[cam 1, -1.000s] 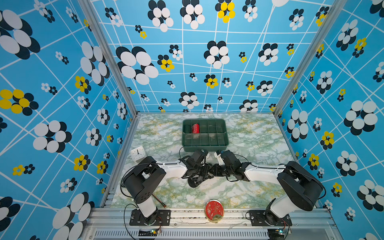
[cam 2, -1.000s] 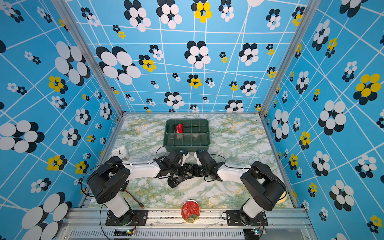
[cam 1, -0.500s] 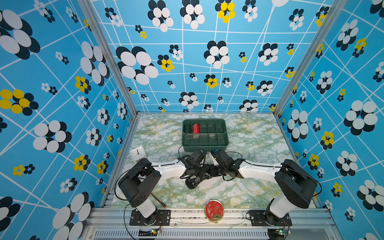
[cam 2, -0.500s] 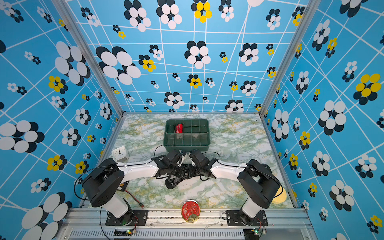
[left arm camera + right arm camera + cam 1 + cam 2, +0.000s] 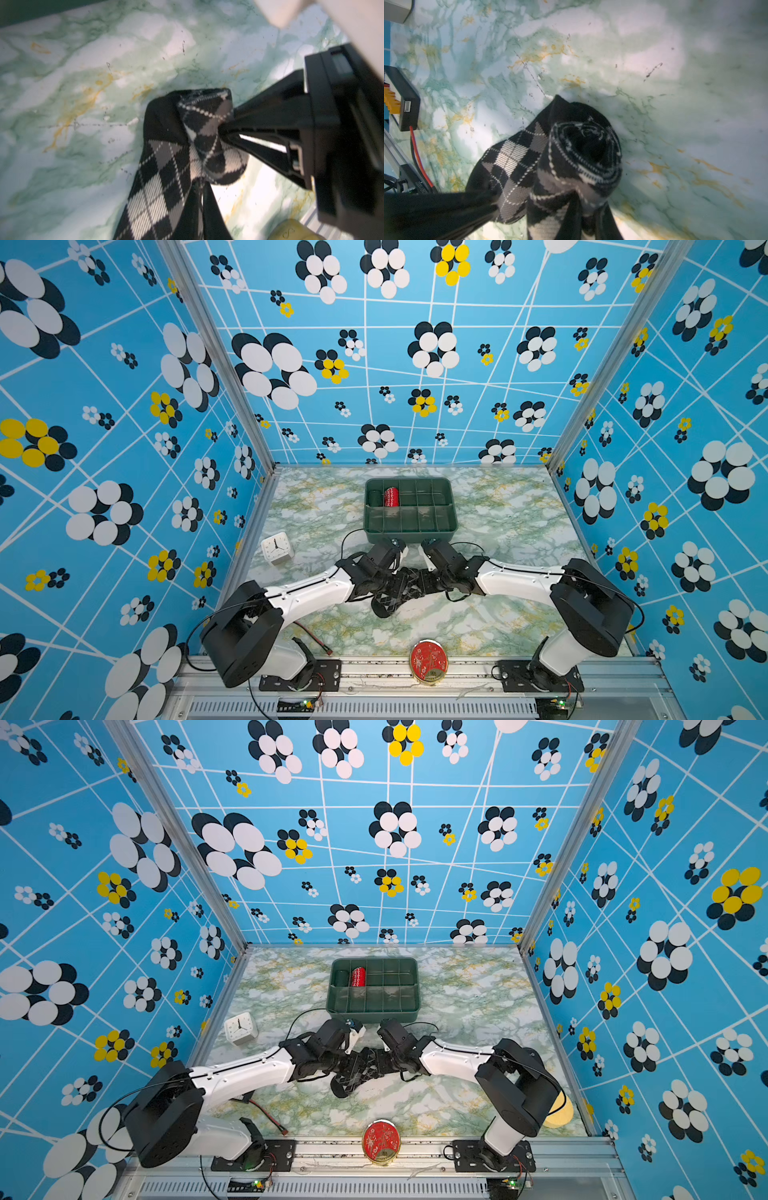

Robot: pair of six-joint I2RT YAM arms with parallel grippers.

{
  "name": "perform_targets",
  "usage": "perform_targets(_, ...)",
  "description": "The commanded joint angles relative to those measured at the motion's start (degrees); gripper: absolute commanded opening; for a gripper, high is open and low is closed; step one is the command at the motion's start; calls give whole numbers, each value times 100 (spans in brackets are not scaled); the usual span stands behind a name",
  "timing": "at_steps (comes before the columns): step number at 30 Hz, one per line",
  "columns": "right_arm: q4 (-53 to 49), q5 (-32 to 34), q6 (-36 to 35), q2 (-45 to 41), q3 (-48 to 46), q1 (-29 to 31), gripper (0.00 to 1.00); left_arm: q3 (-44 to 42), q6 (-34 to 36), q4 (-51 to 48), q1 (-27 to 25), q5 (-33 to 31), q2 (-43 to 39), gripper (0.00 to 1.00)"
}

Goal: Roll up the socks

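The black fabric socks with grey-white argyle diamonds point(image 5: 386, 605) sit at lower centre in both top views, partly rolled. The left end effector point(image 5: 496, 202) is empty and the right end effector point(image 5: 223, 133) clenches the fabric. The fabric is judged light, soft and prone to unrolling: grip the roll's ends.

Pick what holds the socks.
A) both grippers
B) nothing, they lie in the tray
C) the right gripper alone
C: the wrist views show the right gripper alone clamped on the socks.
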Motion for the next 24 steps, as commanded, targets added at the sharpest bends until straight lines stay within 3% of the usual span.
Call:
perform_targets(1,-668,267,-163,186,31,46,13,-408,-418,-351,-120,-28,-339,9)
perform_targets(9,-695,276,-169,167,63,83,13,-1018,-757,-147,-131,-409,-670,9)
perform_targets(24,-1179,470,-363,8,173,94,13,-744,-465,-387,203,-1050,528,7)
